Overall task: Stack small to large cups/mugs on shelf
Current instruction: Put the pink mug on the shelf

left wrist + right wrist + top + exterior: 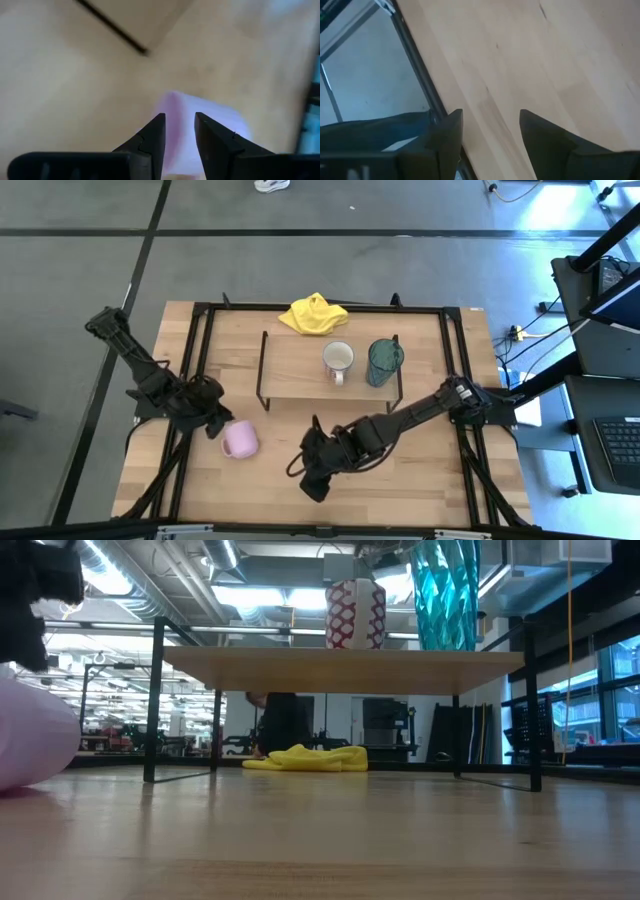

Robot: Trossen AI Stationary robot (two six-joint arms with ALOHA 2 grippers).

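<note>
**A:** So a big workshop hall with ceiling lights can be seen behind everything, and the light-wood desk (400, 490) is framed by a black rail. What's been set on it?

**B:** Going big to small: the shelf (300, 370) is parked toward the back of the desk on thin wire legs, probably so cups can be lined up on top. Two are already up there, the teal cup (384, 361) at the right end and the white mug (338, 359) just beside it, with a clear gap between them. The left part of the board is bare, which looks like it's been kept for the smallest one.

**A:** And the yellow cloth (314, 314)?

**B:** Left bunched behind the shelf, out of the way.

**A:** The pink mug (241, 440)?

**B:** Not shelved yet. It's down on the desk in front of the shelf's left end. The left gripper (179, 131) is pointed right at it, jaws parted a little, nothing held. It can't be told whether contact is made.

**A:** Right arm?

**B:** The right gripper (491, 130) is hung low over the desk's front middle, jaws half open and empty. Seems it's just being kept clear.
</note>
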